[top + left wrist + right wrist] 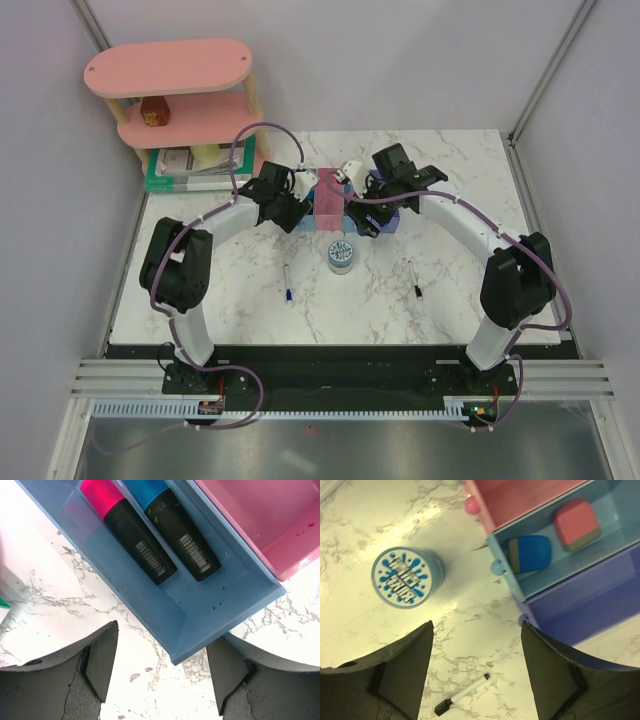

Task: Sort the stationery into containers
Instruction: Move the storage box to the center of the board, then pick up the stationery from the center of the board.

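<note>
Four narrow bins stand in a row at the table's back middle. In the left wrist view the leftmost light blue bin (200, 605) holds two black markers, one with a pink end (132, 530) and one with a blue end (185, 535), beside the pink bin (270, 520). My left gripper (161, 645) is open and empty over that bin's near end. My right gripper (476, 630) is open and empty above the bare table. The second light blue bin (555, 575) holds the blue block (530, 553) and the pink eraser (576, 524). The round tin (408, 577) and the thin black-capped pen (462, 695) lie on the table.
The white pen with blue cap (287, 283) lies left of the tin (342, 254). The thin pen (412, 278) lies to the right. The darker blue bin (590, 600) is rightmost. The pink tiered shelf (175, 90) and a green-edged book stack (195, 170) stand at the back left.
</note>
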